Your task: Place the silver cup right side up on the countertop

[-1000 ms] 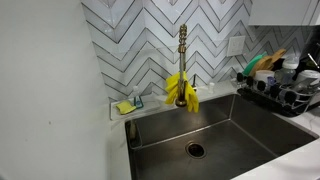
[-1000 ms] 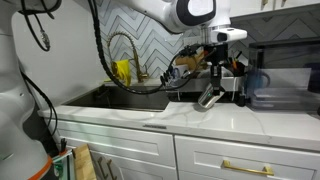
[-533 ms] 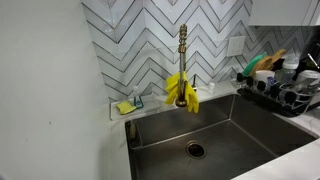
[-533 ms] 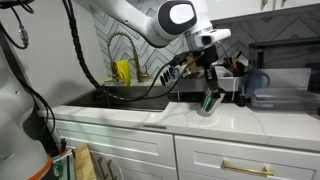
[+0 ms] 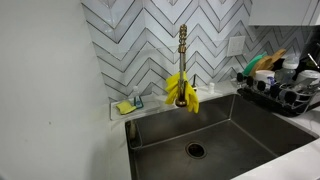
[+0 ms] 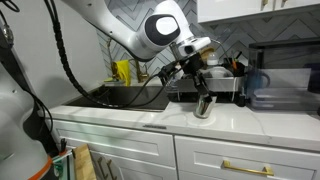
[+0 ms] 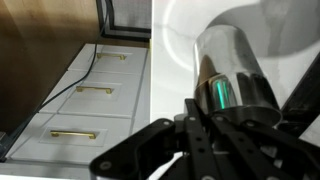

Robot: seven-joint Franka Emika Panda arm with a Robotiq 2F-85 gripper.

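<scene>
You're at the set-down step. Your hand (image 6: 201, 92) is clenched on the cup (image 6: 205, 108), which hangs low over the table (image 6: 255, 118), with the sink (image 6: 120, 97) off at its 9 o'clock in an exterior view. The cup looks close to upright, leaning a touch, and I can't tell if the base touches the table. Next, I'd say square it up and ease down till the base sits flat. Then let go and lift straight off so you don't tip it.
</scene>
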